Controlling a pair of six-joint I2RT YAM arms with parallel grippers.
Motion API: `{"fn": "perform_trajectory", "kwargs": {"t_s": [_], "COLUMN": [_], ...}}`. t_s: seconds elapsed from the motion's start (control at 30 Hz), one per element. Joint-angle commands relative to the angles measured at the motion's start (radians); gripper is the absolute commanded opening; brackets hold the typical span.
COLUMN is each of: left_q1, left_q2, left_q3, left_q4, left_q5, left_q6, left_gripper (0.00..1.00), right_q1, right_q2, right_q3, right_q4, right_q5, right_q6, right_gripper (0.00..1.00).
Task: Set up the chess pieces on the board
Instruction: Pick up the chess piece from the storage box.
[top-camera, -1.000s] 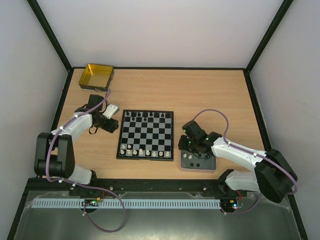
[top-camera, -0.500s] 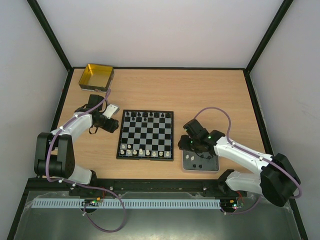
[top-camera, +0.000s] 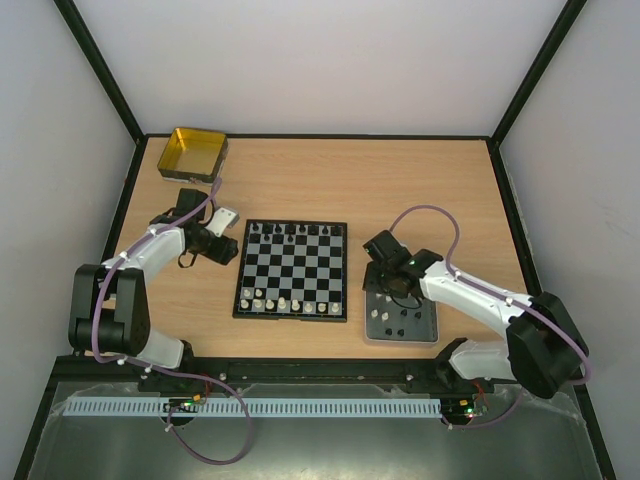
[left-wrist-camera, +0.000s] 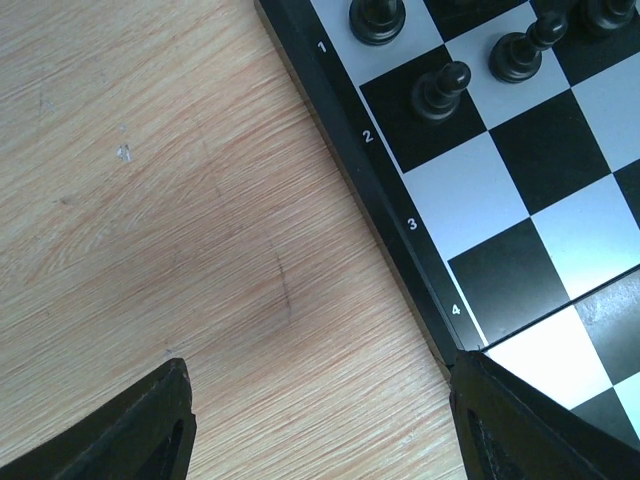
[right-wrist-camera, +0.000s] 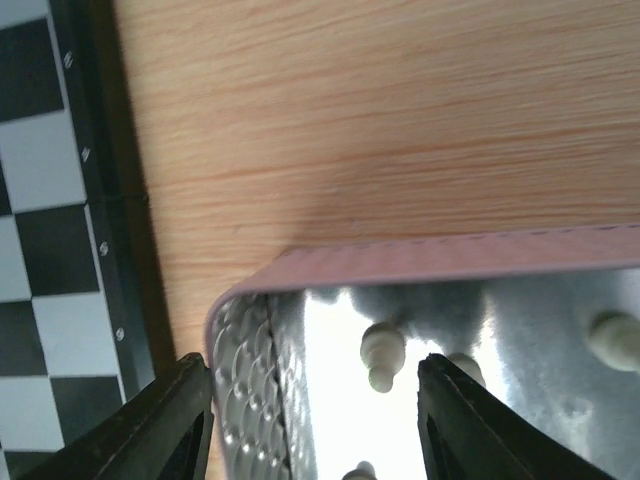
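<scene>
Right jaws: open, nothing between them, hanging over the board-side far corner of the grey tray (right-wrist-camera: 430, 262). Under the gap, a bit toward the right-hand finger, one white piece (right-wrist-camera: 383, 355) sits on the tray floor. Its long axis runs across the closing line of the jaws. I can't tell if it lies flat or stands and is seen at a slant. Further out there is another pale piece (right-wrist-camera: 612, 340) past the right-hand finger, and one more is cut off at the bottom of the wrist view. From above the tray shows a scatter of small dark and pale chess pieces (top-camera: 392, 316), too small to type.

The board (right-wrist-camera: 45, 190) lies off the left-hand finger side, past the tray wall, with a strip of bare surface (right-wrist-camera: 330, 120) between them. Likely move: straight down onto the white piece, close, lift, then carry it sideways to the board.

Left jaws: also open and empty, over bare surface just beside the board's edge at the black end. Black pieces (left-wrist-camera: 440, 88) stand on the squares ahead and to their right-finger side. The left arm (top-camera: 150, 250) is well apart from the tray, with the whole board between. The right arm (top-camera: 470, 295) is the nearer one by far.

Seen from above, the board has a black row along the far edge and a white row (top-camera: 290, 303) along the near edge. The counts are not readable. With pieces left in the tray, setup looks unfinished. The yellow tin (top-camera: 193, 152) sits beyond the left jaws at the far corner.
</scene>
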Motion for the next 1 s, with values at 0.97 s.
{"fn": "perform_trajectory", "kwargs": {"t_s": [0.97], "left_q1": [-0.004], "left_q2": [0.023], "left_q3": [0.0], "left_q4": [0.024], "left_q5": [0.024], "left_q6": [-0.016], "left_gripper": [0.7], "right_q1": [-0.078], "right_q2": [0.147], "right_q3": [0.164], "right_q4": [-0.001], "right_q5": [-0.04], "right_q6": [-0.088], "right_gripper": [0.49]}}
